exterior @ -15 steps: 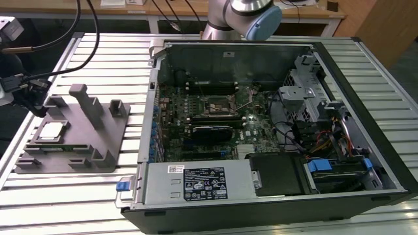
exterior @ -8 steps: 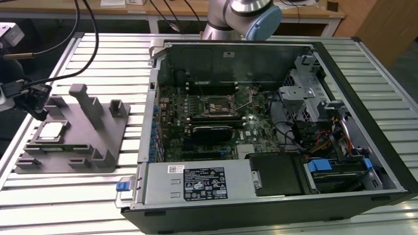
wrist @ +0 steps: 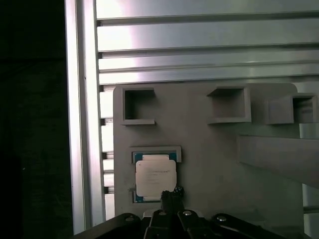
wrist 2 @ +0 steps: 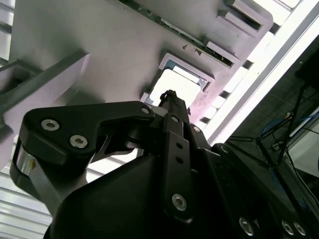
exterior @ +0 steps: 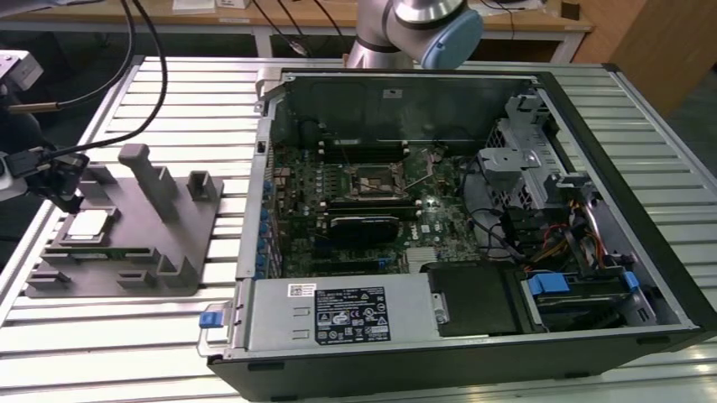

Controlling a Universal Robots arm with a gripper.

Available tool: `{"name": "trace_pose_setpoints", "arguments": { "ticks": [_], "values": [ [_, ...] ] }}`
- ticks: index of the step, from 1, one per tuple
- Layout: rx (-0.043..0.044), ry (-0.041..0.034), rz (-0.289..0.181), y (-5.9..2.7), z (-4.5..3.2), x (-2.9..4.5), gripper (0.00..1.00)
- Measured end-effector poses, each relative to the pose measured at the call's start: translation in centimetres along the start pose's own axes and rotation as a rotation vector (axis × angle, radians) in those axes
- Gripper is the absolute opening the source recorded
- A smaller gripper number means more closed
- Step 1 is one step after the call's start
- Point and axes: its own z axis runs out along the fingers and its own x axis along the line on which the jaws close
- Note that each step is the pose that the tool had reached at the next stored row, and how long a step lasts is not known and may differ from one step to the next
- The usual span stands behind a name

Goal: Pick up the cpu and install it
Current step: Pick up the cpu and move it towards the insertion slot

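The cpu is a small square chip with a pale silvery top. It lies flat in a shallow recess of the grey plastic tray, at the exterior view's left. My gripper hangs just above the tray, close over the chip's edge. In the first wrist view the cpu sits framed by its recess, and the gripper reaches its near edge. In the second wrist view the gripper points at the bright cpu. I cannot tell whether it touches the chip.
An open computer case lies on the slatted metal table, with the motherboard and its socket exposed. The tray has upright posts beside the gripper. Cables hang at the far left.
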Motion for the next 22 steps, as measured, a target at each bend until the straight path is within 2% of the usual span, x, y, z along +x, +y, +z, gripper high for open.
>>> {"name": "trace_pose_setpoints", "arguments": {
  "ticks": [14, 22],
  "values": [
    [-0.0002, 0.0002, -0.007, -0.11, 2.29, 0.46, 0.11],
    [-0.0003, 0.0007, -0.014, 0.1, 3.21, 0.74, 0.11]
  ]
}}
